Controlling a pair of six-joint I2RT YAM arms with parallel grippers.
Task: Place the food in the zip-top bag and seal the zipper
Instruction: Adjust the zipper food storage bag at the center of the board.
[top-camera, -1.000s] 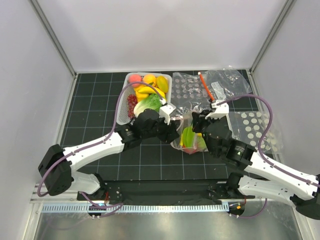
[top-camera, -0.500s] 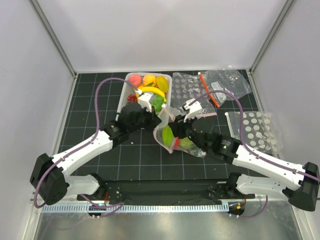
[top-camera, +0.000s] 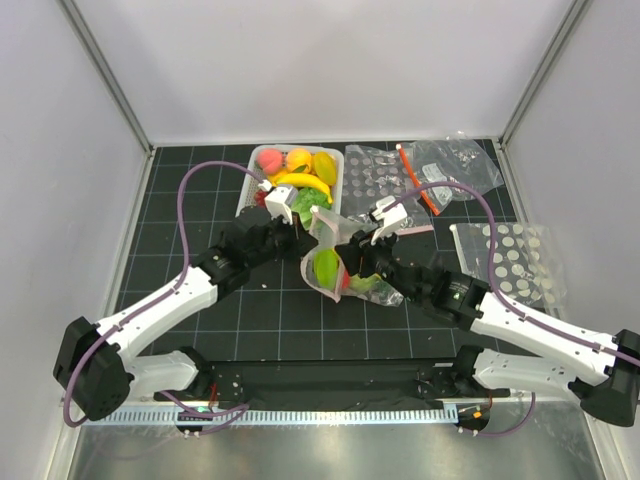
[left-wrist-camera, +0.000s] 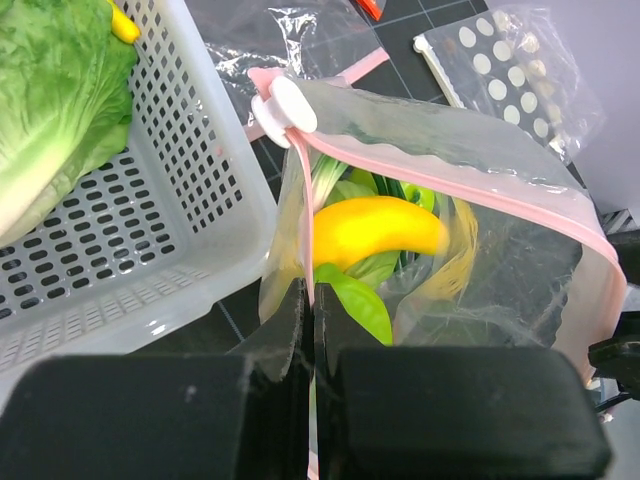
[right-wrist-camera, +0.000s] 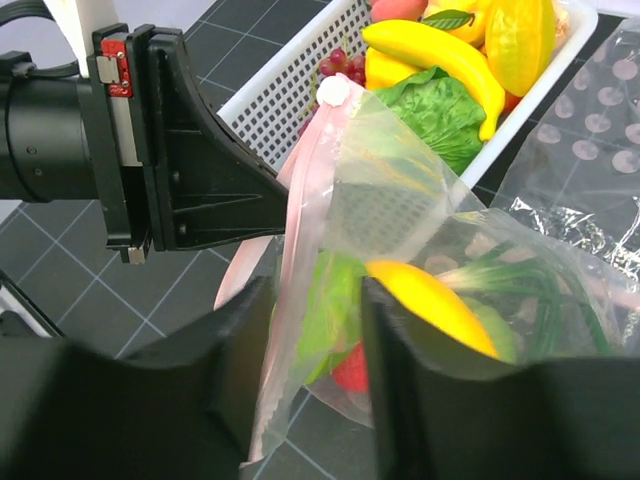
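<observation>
The transparent zip-top bag (top-camera: 335, 268) stands left of centre, mouth towards the basket, with a yellow banana (left-wrist-camera: 375, 228), green pieces (left-wrist-camera: 360, 300) and a red piece (right-wrist-camera: 352, 368) inside. Its pale pink zipper (left-wrist-camera: 470, 190) runs round the open mouth, with a white slider (left-wrist-camera: 293, 103) at the top corner. My left gripper (left-wrist-camera: 308, 312) is shut on the zipper strip's left side; it also shows in the top view (top-camera: 298, 233). My right gripper (right-wrist-camera: 315, 360) is open and straddles the strip (right-wrist-camera: 290, 290) and the bag wall. More food lies in the white mesh basket (top-camera: 252, 175).
The basket holds lettuce (right-wrist-camera: 440, 110), a banana (right-wrist-camera: 430, 50), grapes (right-wrist-camera: 335, 62), a peach (top-camera: 270, 158) and an orange (top-camera: 298, 158). A clear bag with an orange-red strip (top-camera: 412, 172) and dotted sheets (top-camera: 505, 255) lie at the back right.
Both grippers have carried the bag left, closer to the basket. The left arm has drawn back to the left and the bag's mouth now faces the basket.
</observation>
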